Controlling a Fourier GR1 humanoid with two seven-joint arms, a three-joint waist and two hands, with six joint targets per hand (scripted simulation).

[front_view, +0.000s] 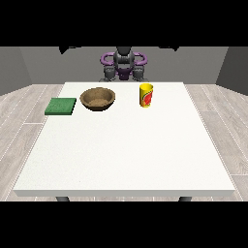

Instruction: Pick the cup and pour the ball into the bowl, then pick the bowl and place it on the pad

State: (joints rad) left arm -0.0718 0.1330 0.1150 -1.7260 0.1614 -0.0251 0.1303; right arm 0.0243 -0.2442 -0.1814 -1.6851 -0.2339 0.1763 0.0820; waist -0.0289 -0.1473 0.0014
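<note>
A yellow cup [146, 95] with a red mark stands upright on the white table [126, 155], towards the far edge and right of centre. The ball does not show; the cup's inside is hidden from here. A brown wooden bowl [98, 98] sits to the cup's left and looks empty. Left of the bowl lies a flat green pad [61, 106]. The hand at the view's left [110, 73] and the hand at the view's right [139, 73] are raised high and out to the robot's sides, behind the far table edge and away from every object.
The robot's torso [124, 63] stands behind the far edge. The cup, bowl and pad form a row along the far part of the table. Grey floor surrounds the table.
</note>
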